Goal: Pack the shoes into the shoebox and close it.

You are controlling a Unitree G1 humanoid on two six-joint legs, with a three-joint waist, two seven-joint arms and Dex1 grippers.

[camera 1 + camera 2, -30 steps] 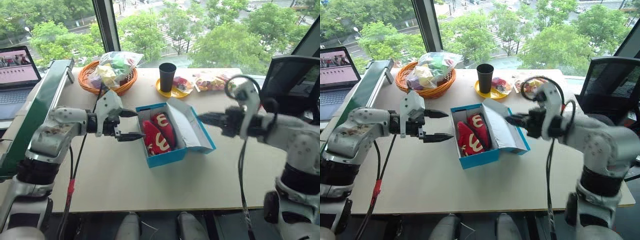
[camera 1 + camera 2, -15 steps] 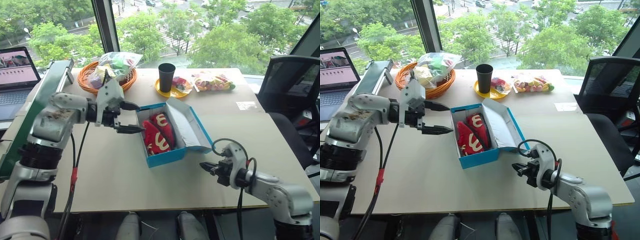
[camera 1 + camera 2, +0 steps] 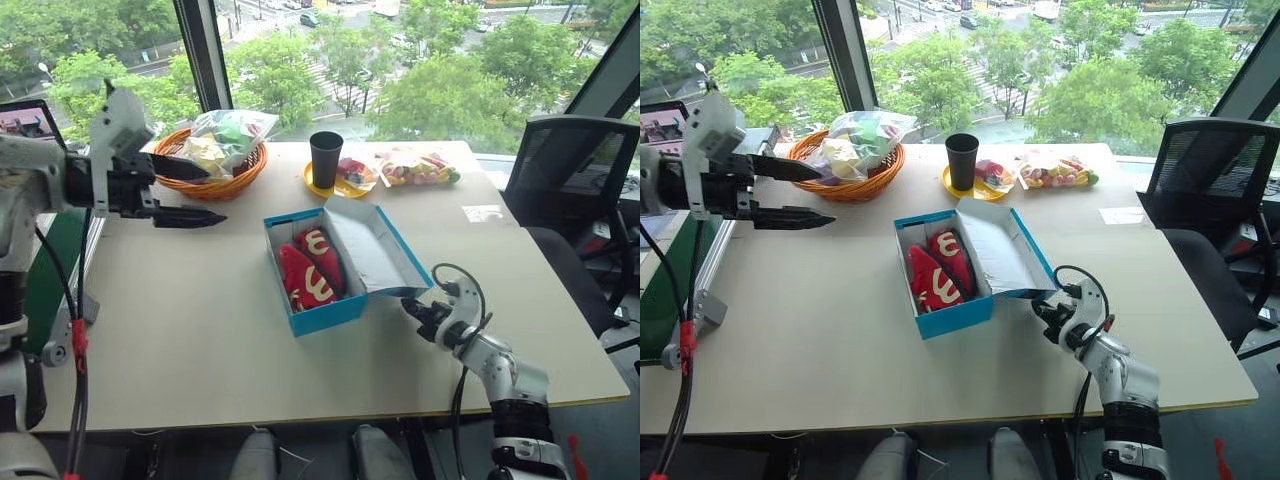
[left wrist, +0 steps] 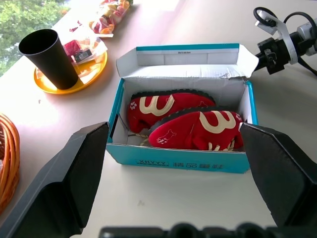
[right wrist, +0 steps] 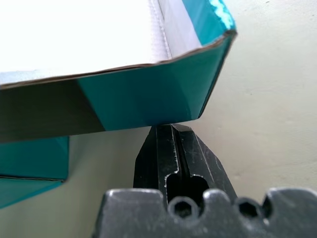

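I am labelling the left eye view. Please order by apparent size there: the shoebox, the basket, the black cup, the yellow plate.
1. shoebox, clearly the largest with its lid open.
2. basket, partly covered by a bag.
3. and 4. black cup and yellow plate: unsure, since the cup and snacks hide much of the plate.

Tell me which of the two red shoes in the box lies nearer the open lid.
The shoe lying against the lid-side wall of the shoebox, its white curly marking toward the black cup. The other shoe lies beside it, along the opposite wall.
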